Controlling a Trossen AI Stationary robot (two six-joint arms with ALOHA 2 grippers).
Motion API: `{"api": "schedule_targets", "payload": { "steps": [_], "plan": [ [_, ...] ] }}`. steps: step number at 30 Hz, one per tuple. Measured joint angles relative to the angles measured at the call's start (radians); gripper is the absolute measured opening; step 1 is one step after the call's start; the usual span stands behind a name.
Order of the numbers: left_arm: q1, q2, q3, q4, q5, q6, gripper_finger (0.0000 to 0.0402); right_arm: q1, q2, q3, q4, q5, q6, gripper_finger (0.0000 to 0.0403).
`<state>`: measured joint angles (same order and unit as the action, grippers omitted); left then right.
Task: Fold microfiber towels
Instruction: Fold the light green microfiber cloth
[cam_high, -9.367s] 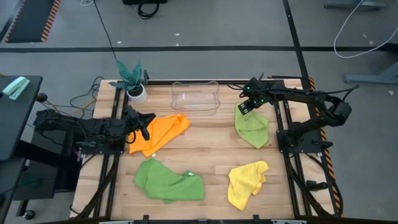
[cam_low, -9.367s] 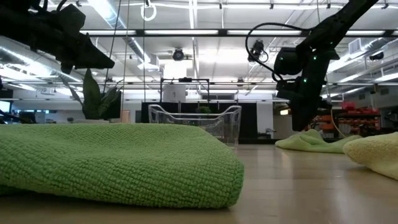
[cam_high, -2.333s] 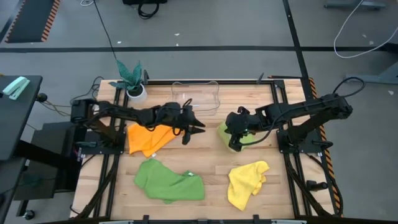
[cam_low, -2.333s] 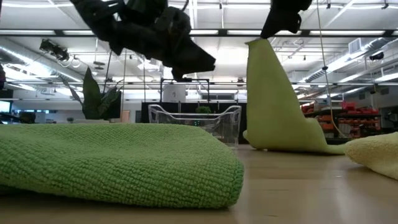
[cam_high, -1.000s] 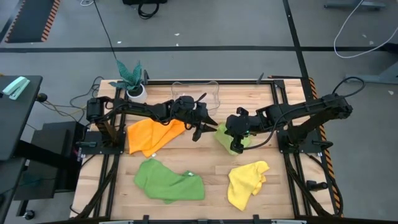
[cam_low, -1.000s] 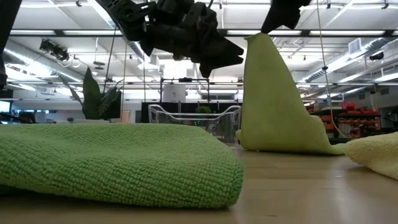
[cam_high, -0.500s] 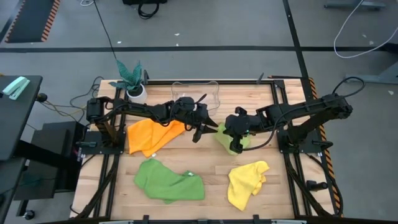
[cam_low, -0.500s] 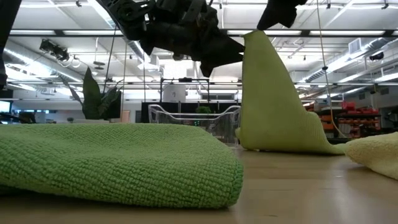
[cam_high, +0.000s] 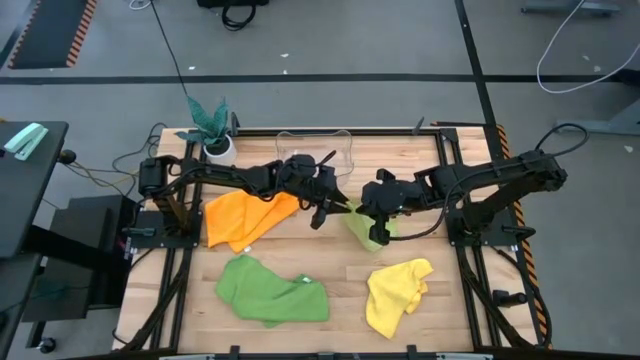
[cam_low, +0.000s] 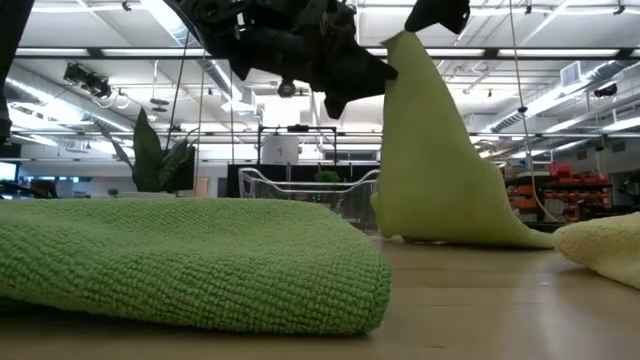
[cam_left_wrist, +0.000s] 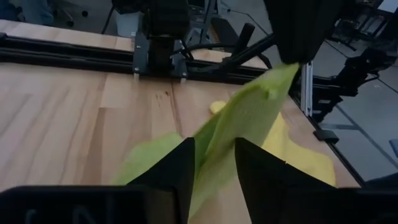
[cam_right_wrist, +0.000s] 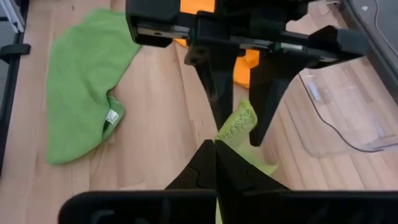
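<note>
Holding the soft light lime green cloth (cam_low: 435, 150) up over the middle of the table, the tightly pinching right claw (cam_high: 377, 212) waits while the half-open left claw (cam_high: 333, 207) straddles its edge, and no cloth looks folded yet.

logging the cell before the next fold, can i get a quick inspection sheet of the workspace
surface: wooden table, bare between the cloths.
job's things: light lime green towel hangs lifted, lower edge on the table; orange towel, darker green towel and yellow towel lie crumpled.
clutter: clear plastic bin and potted plant at the far edge.
grippers: right end effector shut on the lime towel's top corner; left end effector open, its fingers straddling the hanging edge.
cables: loose cables beside the table's left side.
surroundings: what looks like a person's legs seen beyond the table.
</note>
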<state>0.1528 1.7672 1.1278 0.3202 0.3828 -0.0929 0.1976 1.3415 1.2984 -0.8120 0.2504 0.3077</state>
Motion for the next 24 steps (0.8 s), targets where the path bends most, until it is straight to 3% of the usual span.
{"api": "schedule_targets", "payload": {
  "steps": [13, 24],
  "plan": [
    [-0.006, 0.0, 0.0, 0.027, 0.0, -0.001, 0.001, -0.006, 0.0, 0.0, -0.009, 0.0, 0.003, 0.0],
    [-0.006, 0.0, 0.0, 0.022, 0.0, -0.031, 0.0007, -0.006, 0.0, 0.0, -0.047, 0.041, 0.03, 0.0007]
  ]
}}
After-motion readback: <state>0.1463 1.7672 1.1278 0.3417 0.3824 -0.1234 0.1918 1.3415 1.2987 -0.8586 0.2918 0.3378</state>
